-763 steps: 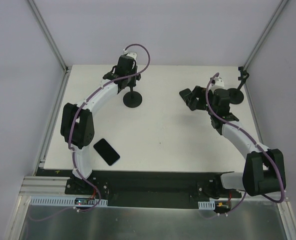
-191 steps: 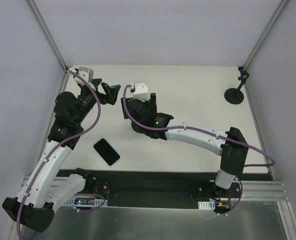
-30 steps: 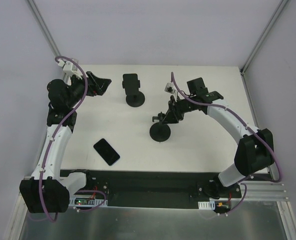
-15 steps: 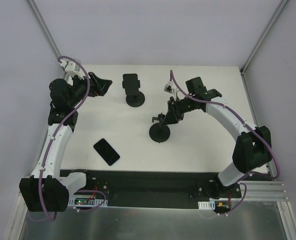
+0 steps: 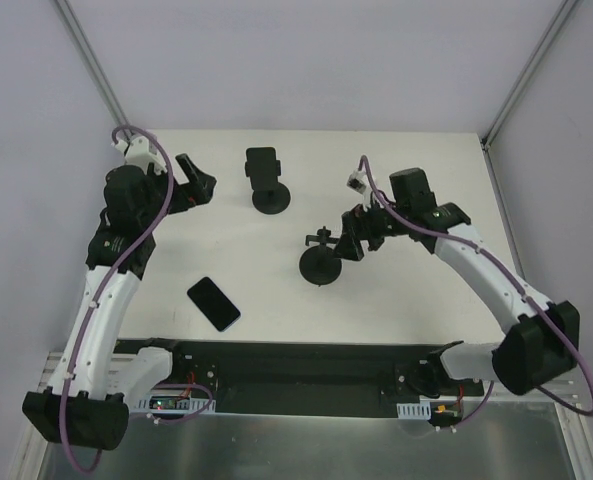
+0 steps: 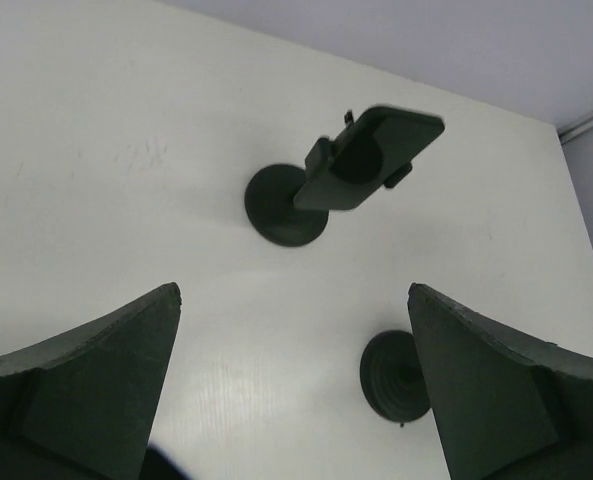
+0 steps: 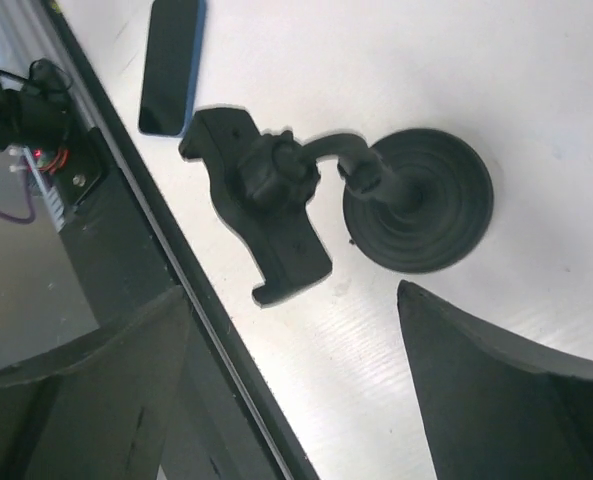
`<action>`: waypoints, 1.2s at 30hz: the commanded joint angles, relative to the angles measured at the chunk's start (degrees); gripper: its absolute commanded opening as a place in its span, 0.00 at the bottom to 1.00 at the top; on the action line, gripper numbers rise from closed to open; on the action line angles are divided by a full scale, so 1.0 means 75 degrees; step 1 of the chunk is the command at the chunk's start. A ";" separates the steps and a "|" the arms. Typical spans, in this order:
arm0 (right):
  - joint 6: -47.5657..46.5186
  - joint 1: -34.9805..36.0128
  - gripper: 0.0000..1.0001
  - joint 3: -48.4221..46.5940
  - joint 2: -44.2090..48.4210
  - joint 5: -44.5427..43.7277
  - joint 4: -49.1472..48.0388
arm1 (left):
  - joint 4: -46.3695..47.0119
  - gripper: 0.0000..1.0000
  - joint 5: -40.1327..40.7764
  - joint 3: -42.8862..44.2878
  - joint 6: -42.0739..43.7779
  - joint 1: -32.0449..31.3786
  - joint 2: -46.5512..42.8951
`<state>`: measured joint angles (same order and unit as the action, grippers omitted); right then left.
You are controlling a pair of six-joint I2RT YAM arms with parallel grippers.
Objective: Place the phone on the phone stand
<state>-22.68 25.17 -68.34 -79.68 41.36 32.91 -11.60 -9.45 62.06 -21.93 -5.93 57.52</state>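
Note:
The black phone lies flat near the table's front left, and shows at the top left of the right wrist view. One black phone stand stands mid-table, its cradle on a bent neck above the round base. My right gripper hangs open just right of it, holding nothing. A second phone stand stands at the back. My left gripper is open and empty, left of that stand.
The white table is bounded by metal frame posts at the back corners and a black rail along the front edge. Grey walls enclose the space. The mid-table stand's base shows low in the left wrist view.
My right gripper has opened, let go of the mid-table stand and drawn back slightly to the right. My left gripper has opened wide and risen.

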 commanded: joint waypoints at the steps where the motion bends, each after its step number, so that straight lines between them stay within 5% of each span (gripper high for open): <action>1: 0.1942 0.0440 0.87 0.1608 0.1469 -0.1750 -0.1909 | -0.1687 0.95 0.0605 -0.0796 -0.0474 0.0006 -0.1476; 5: 0.3840 0.1387 0.92 0.3716 0.3585 -0.4955 -0.3352 | -0.2670 0.94 -0.0038 -0.1676 -0.0661 0.0006 -0.2289; 10: 0.6126 0.2081 0.74 0.5780 0.4881 -0.6299 -0.5413 | -0.3597 0.96 -0.0310 -0.2368 -0.1525 0.0018 -0.2384; 21: 0.8038 0.3265 0.34 0.6452 0.1193 -0.6148 -0.9097 | -0.4510 0.99 0.0240 -0.3013 -0.3660 0.0018 -0.1306; 25: 0.8519 0.3324 0.31 0.6522 0.0010 -0.6369 -1.0257 | -0.5179 0.99 0.0674 -0.3130 -0.4713 0.0018 -0.0931; 36: 0.8602 0.2083 0.32 0.6545 -0.0591 -0.6441 -1.0282 | -0.5099 0.99 0.0886 -0.3213 -0.5700 0.0030 0.0684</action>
<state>41.36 44.77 -19.57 -83.26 -5.61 -40.38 -49.17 -3.97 37.71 -60.27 -5.91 59.13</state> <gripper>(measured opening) 0.315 0.990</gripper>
